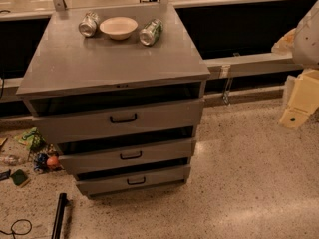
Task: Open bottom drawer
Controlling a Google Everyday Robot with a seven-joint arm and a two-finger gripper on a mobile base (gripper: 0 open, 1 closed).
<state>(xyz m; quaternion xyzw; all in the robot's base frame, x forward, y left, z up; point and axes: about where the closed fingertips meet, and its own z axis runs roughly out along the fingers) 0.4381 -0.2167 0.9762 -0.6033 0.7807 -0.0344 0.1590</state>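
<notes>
- Speckled terrazzo floor [249, 183] fills the lower and right part of the camera view.
- Grey cabinet [99, 63] stands left of centre, seen from above and in front; its flat top carries 3 items near the back edge.
- 3 drawers stacked in its face. The top drawer [164, 114] has the tallest front and the middle drawer [164, 151] is shallower. Each has a dark gap above its front.
- The bottom drawer [164, 176] is the lowest of the 3, just above the floor, with a shallow grey front. Whether it sits pulled out at all cannot be told from this angle; none of its inside shows.
- Robot arm [309, 39] enters at the right edge as a pale rounded link high up, reaching downward and well apart from the cabinet.
- Gripper [294, 117] is the cream-yellow block below that link, hanging above the floor higher than the cabinet top, far right of the cabinet and touching nothing. Whether it is spread or closed: cannot tell.
- Clutter [35, 153] of small coloured objects lies on the floor by the cabinet's left side.
- Black bar [60, 215] lies on the floor in front of the cabinet, lower left.
- White bowl [118, 27] sits upright on the cabinet top.
- 2 cans lie on their sides, 1 at each side of the bowl: left can [88, 25], right can [150, 32].
- Small black bar handle [136, 181] sits centred on the bottom drawer's front.
</notes>
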